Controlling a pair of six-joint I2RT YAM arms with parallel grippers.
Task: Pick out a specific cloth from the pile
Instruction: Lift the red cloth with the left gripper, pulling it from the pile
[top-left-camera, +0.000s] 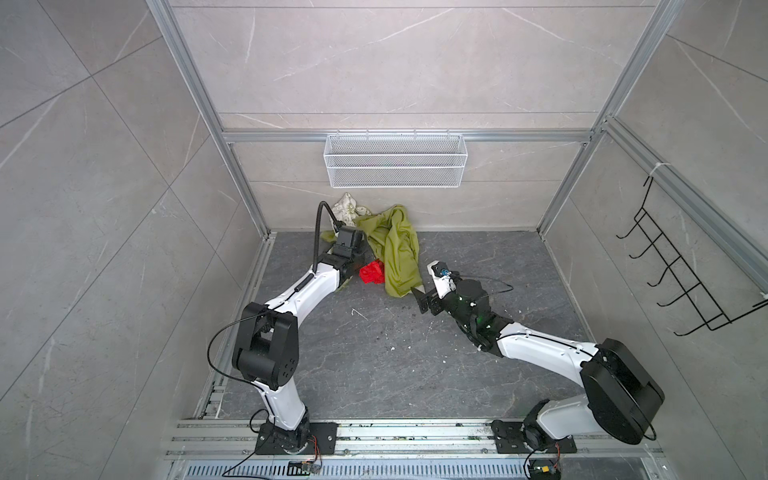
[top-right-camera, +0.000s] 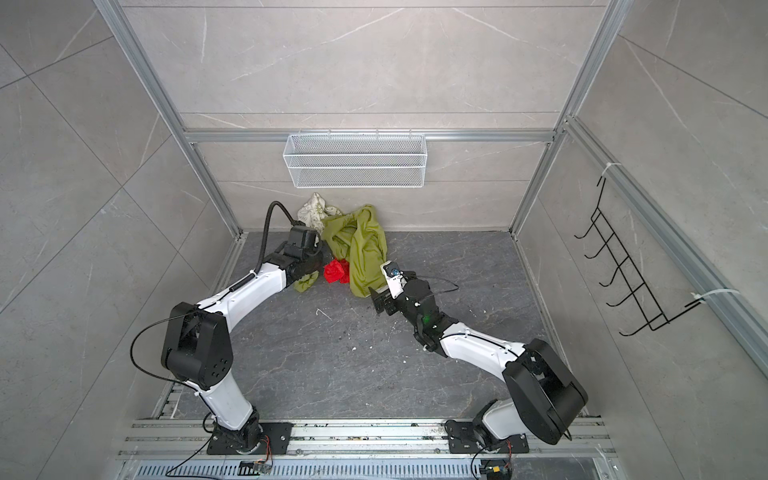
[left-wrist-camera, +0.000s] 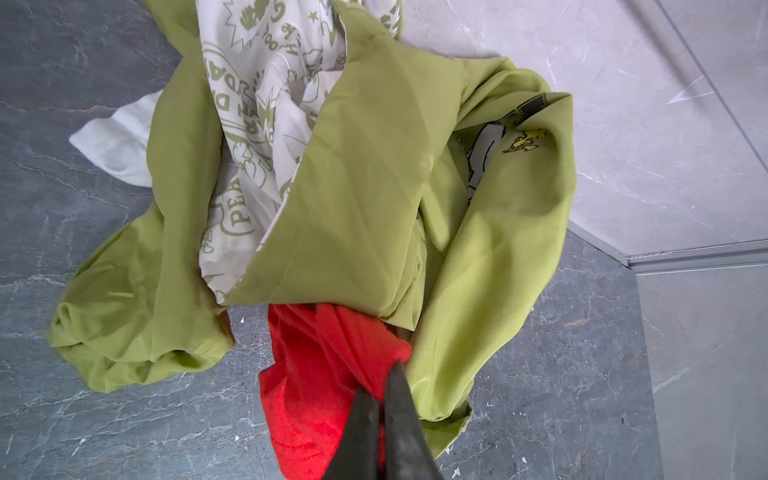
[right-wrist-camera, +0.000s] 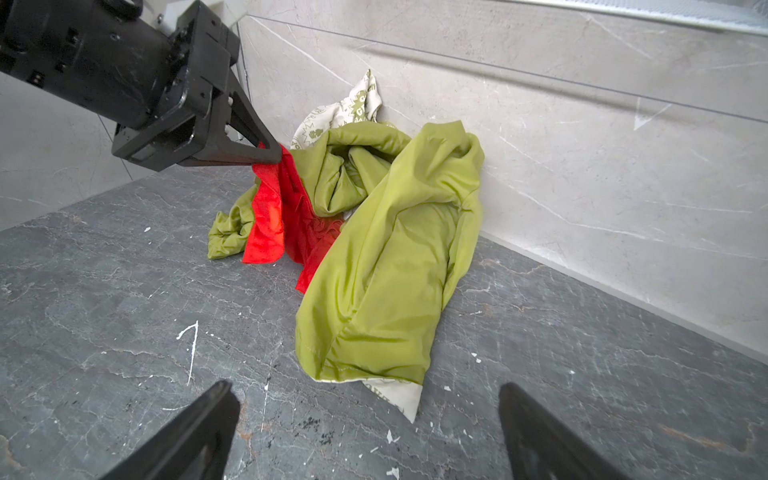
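Observation:
The red cloth (left-wrist-camera: 316, 374) hangs from the tips of my left gripper (left-wrist-camera: 382, 376), which is shut on one of its folds. From the right wrist view, the left gripper (right-wrist-camera: 272, 156) holds the red cloth (right-wrist-camera: 270, 216) a little above the floor, its lower part still tucked under the olive-green cloth (right-wrist-camera: 395, 249) of the pile. In both top views the red cloth (top-left-camera: 371, 272) (top-right-camera: 336, 271) shows at the pile's (top-left-camera: 395, 245) front left. My right gripper (right-wrist-camera: 365, 385) is open and empty, low over the floor before the pile's near corner, also seen in a top view (top-left-camera: 422, 299).
A white printed cloth (left-wrist-camera: 257, 104) and a plain white piece (left-wrist-camera: 116, 141) lie in the pile against the back wall. A white wire basket (top-left-camera: 395, 160) hangs on that wall above it. A black hook rack (top-left-camera: 681, 282) is on the right wall. The floor (top-left-camera: 374, 353) is dark stone.

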